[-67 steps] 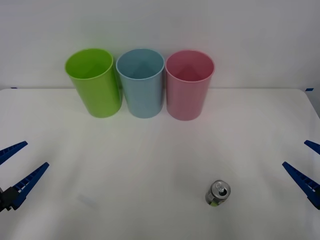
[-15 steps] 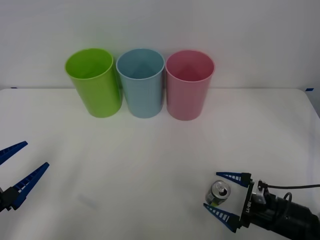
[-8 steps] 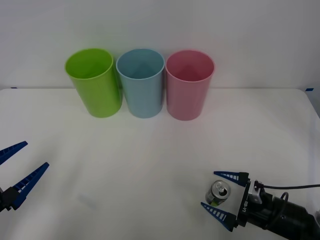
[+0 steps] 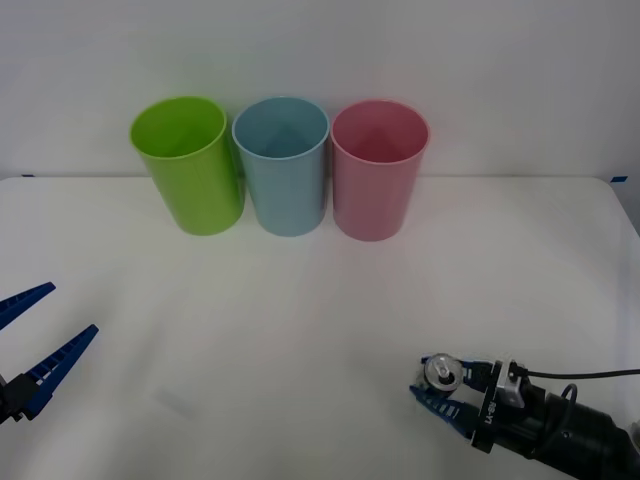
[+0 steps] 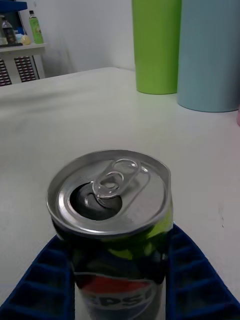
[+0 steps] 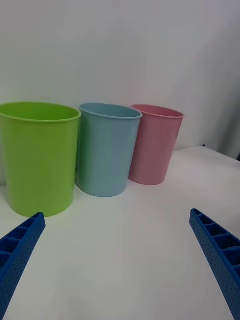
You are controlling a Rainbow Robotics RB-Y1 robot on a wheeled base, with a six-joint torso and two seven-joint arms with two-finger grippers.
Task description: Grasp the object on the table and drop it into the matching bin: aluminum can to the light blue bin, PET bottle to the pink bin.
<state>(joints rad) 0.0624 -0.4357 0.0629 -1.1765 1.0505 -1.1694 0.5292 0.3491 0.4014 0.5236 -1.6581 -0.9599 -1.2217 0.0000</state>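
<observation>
My right hand (image 4: 440, 385) now closed onto the aluminum can (image 4: 442, 373) it bracketed earlier, fingers (image 5: 192, 280) pressing both sides, light blue bin (image 4: 286, 170) far ahead, left hand (image 4: 25, 335) wide open, idle over the desk (image 4: 300, 300)

front: high, looking down over table (image 4: 300, 300) | right wrist: low, close on can (image 5: 112, 220) | left wrist: low, facing bins (image 6: 107, 150), shared with front

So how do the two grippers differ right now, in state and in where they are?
The right gripper is shut on the aluminum can at the near right of the table; the left gripper is open and holds nothing. The right one sits well in over the tabletop, the left one waits at the near left edge. Both have blue ribbed fingers.
</observation>
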